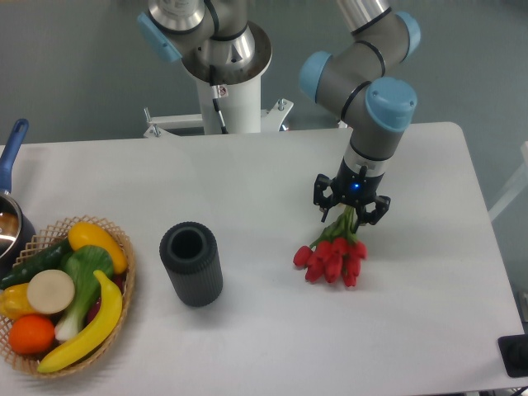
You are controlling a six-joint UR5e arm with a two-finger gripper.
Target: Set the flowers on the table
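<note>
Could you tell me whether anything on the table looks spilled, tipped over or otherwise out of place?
Nothing stands out. The vase stands upright and empty, the fruit sits inside its basket, and the flowers lie on the table beneath the open gripper.

readable text: none anywhere in the camera view
robot base column: a small sticker at its 12 o'clock end, too small to read
gripper: blue light only, no lettering
</note>
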